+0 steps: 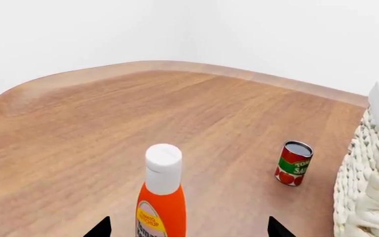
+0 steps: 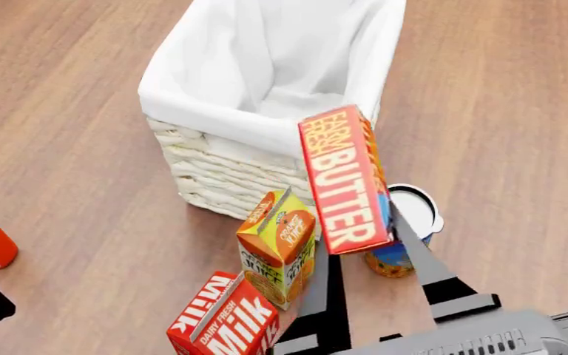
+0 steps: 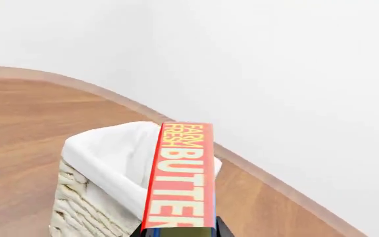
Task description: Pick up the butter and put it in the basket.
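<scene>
butter (image 2: 345, 180) is pinched in the right gripper (image 2: 363, 255) jaws, held up over the near rim of the basket (image 2: 227, 176) above the bench (image 2: 77, 170), with juice (image 2: 278, 245) and milk (image 2: 225, 318) cartons just below, left gripper (image 1: 188, 228) jaws spread behind a ketchup bottle (image 1: 161, 197).

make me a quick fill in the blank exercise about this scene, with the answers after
1. The right gripper holds the ____ box above the table.
2. The basket has a ____ cloth liner.
3. The carton standing at the head view's bottom edge reads ____.
4. In the left wrist view, the small can beside the basket is labelled tomato ____.

Missing words: butter; white; milk; sauce
</scene>
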Available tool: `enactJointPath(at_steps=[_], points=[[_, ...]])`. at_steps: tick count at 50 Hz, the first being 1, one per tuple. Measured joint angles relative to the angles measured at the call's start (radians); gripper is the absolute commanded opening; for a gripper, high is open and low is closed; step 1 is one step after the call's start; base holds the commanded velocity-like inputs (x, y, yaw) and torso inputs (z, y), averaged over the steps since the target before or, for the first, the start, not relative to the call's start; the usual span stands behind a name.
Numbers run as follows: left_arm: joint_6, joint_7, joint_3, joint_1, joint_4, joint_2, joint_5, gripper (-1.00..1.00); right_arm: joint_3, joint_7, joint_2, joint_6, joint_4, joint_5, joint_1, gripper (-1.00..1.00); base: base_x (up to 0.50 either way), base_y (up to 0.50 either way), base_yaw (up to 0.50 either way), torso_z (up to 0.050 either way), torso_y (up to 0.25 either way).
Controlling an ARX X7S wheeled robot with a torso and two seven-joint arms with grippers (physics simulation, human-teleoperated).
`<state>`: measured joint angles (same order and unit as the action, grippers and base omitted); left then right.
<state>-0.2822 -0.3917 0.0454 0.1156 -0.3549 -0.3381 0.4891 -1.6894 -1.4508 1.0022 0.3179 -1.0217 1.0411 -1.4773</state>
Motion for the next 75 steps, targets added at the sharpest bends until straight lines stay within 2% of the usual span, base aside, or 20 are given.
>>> enactJointPath(at_steps=[14,21,34,42,59,75], points=[[0.003,-0.005,-0.004,0.0,0.001,-0.001,-0.001,1.0,-0.519,-0.084,0.07,-0.194,-0.014,0.156,-0.553,-1.0,0.0,0.0,0.0,0.0,0.001],[0.008,-0.006,-0.006,-0.001,0.004,-0.002,-0.002,1.0,-0.627,-0.075,0.115,-0.214,-0.018,0.216,-0.704,-1.0,0.0,0.0,0.0,0.0,0.0],[0.01,-0.01,-0.008,-0.001,0.005,-0.005,-0.001,1.0,-0.481,0.038,0.277,-0.064,-0.008,0.412,-0.793,-1.0,0.0,0.0,0.0,0.001,0.002],[0.009,-0.013,-0.009,0.001,0.004,-0.007,0.001,1.0,-0.381,0.116,0.329,0.006,0.038,0.505,-0.792,-1.0,0.0,0.0,0.0,0.0,0.001],[0.017,-0.015,-0.013,0.007,0.018,-0.008,0.0,1.0,-0.227,0.28,0.308,0.078,0.238,0.644,-0.751,-1.0,0.0,0.0,0.0,0.001,0.001],[0.017,-0.019,-0.016,0.014,0.026,-0.01,0.003,1.0,-0.157,0.462,0.236,-0.026,0.465,0.726,-0.672,-1.0,0.0,0.0,0.0,0.001,0.001]])
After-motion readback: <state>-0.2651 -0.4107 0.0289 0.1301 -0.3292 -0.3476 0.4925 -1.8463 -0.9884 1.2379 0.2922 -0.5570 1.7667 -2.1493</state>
